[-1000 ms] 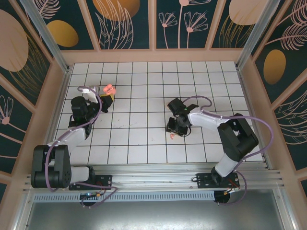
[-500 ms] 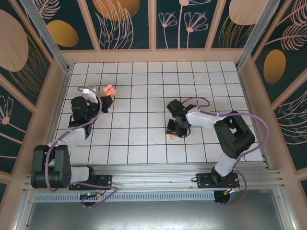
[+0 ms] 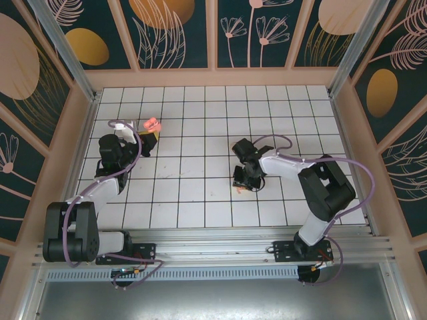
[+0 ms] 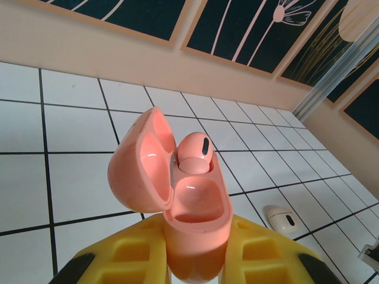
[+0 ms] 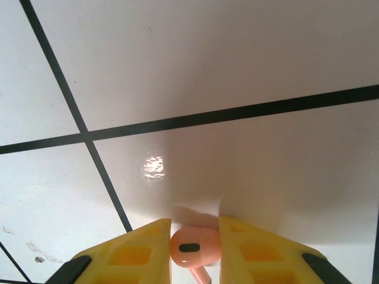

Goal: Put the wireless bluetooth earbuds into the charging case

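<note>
My left gripper (image 4: 192, 255) stays clamped on the charging case (image 4: 195, 204) at the left-rear of the floor. Its lid is open, one earbud (image 4: 193, 155) is seated and the near socket is empty. My right gripper (image 5: 195, 232) has shifted slightly down-left over the last second, so the second earbud (image 5: 195, 247), on a tile (image 5: 249, 65) mid-floor, now sits pinched between my fingers. The pick looks ready, and lifting and carrying it left comes next.
</note>
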Controlling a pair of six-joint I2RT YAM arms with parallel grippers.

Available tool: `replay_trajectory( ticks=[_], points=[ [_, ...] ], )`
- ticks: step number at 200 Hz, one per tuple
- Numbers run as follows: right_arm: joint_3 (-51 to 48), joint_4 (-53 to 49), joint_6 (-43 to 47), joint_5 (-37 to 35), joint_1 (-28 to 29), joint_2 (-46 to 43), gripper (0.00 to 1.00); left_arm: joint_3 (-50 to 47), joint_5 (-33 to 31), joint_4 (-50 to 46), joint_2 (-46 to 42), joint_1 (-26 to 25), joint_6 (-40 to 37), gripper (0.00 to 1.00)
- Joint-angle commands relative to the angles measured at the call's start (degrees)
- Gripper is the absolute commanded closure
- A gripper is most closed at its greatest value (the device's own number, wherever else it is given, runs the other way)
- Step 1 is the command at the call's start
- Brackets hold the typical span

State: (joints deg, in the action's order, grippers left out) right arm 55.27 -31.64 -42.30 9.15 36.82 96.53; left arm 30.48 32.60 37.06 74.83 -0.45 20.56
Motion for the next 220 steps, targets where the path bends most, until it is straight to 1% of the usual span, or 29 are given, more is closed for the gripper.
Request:
replay_trajectory(
  ticks=[1, 22, 43, 64, 85, 122, 146, 155, 158, 167, 220],
  points=[
    [-0.95, 4.33, -0.60, -4.14, 0.22, -5.53, 0.77, -0.75, 1.87, 6.08, -0.28, -1.00, -1.03, 0.95],
    [-1.43, 10.98, -0.80, -7.51, 0.54, -9.47, 0.77, -1.60, 2.91, 11.26, 1.85, -3.52, -1.02, 0.95],
    [-2.09, 18.11, 0.76, -9.76, 0.61, -13.09, 0.77, -1.68, 3.92, 14.71, 3.76, -8.24, -3.74, 0.95],
    [-2.44, 23.97, 5.62, -12.39, 1.43, -16.53, 0.77, -2.60, 5.86, 21.15, 5.98, -11.67, -5.15, 0.95],
    [-2.52, 28.83, 11.29, -13.91, 2.70, -19.99, 0.77, -3.38, 8.71, 25.86, 7.41, -14.80, -9.74, 0.95],
    [-3.09, 37.78, 18.64, -13.37, 3.77, -24.83, 0.77, -3.05, 13.16, 33.51, 10.56, -16.76, -9.73, 0.95],
    [-3.12, 43.58, 21.22, -10.38, 3.88, -25.60, 0.77, -2.06, 15.14, 34.05, 11.81, -17.91, -11.34, 0.94],
    [-2.94, 45.32, 21.91, -10.29, 4.09, -25.30, 0.77, -1.68, 15.30, 33.97, 12.11, -18.22, -11.67, 0.94],
    [-2.77, 45.76, 22.20, -8.93, 4.26, -25.21, 0.77, -1.58, 15.33, 33.84, 12.18, -18.34, -11.72, 0.94],
    [-1.98, 47.19, 23.47, -7.91, 4.85, -24.55, 0.77, -1.15, 15.31, 33.43, 12.12, -18.53, -11.94, 0.94],
    [5.67, 48.51, 30.63, -5.86, 9.42, -17.26, 0.77, 0.55, 14.15, 27.17, 10.11, -19.85, -15.24, 0.95]
  ],
)
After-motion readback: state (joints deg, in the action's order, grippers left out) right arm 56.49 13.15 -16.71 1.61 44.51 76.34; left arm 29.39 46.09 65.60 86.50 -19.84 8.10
